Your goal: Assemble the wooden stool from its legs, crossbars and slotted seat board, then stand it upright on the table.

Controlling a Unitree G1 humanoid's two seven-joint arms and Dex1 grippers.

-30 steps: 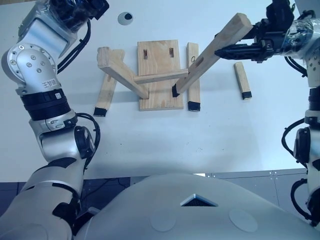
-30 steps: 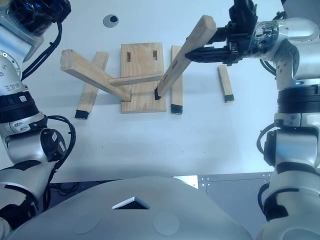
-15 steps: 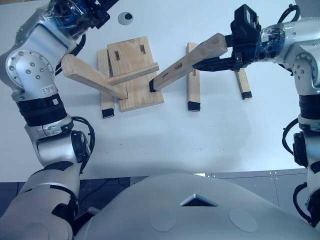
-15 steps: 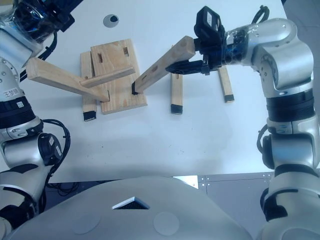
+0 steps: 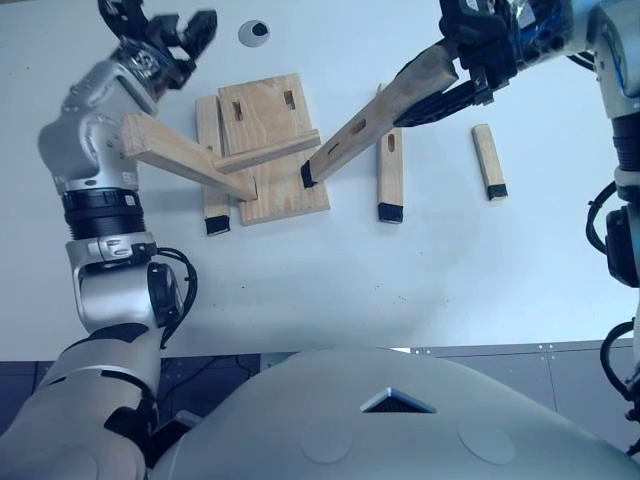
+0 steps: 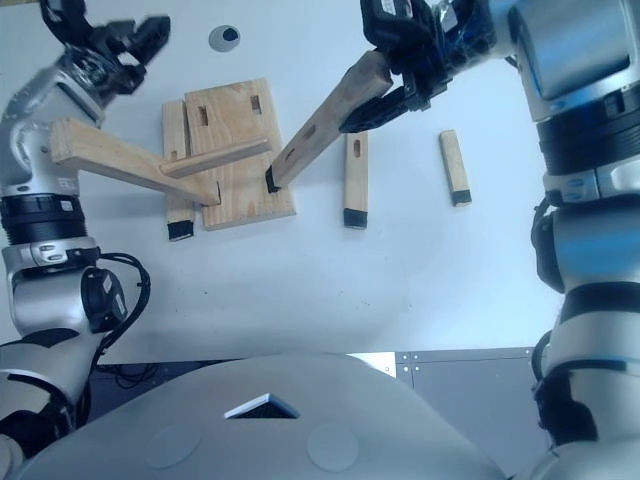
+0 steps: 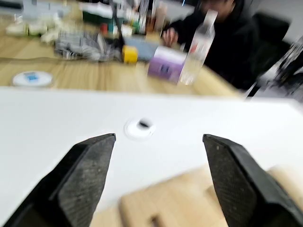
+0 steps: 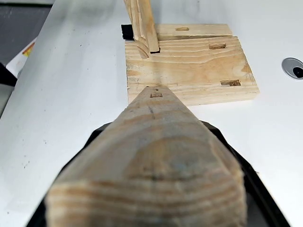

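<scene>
The slotted seat board [image 5: 272, 128] lies flat on the white table [image 5: 330, 270]. A tilted leg [image 5: 185, 160] with a crossbar [image 5: 268, 151] joined to it rests its foot end on the board; its raised end is beside my left forearm. My left gripper [image 5: 162, 24] hovers open and empty beyond the board's far left corner, its fingers [image 7: 87, 175] wide apart. My right gripper [image 5: 445, 75] is shut on a second leg [image 5: 370, 125], whose black foot [image 5: 308, 180] points down at the board's right edge. The leg's end grain [image 8: 151, 189] is close to the wrist camera.
One spare leg [image 5: 209, 170] lies against the board's left edge. Another spare leg [image 5: 390, 170] lies right of the board. A short crossbar [image 5: 488, 160] lies farther right. A round grommet [image 5: 259, 32] sits in the table at the back.
The board and the leg-and-crossbar piece slid left against the spare leg. My right gripper swung its leg left and then turned. My left gripper stands open, turned toward the far side.
</scene>
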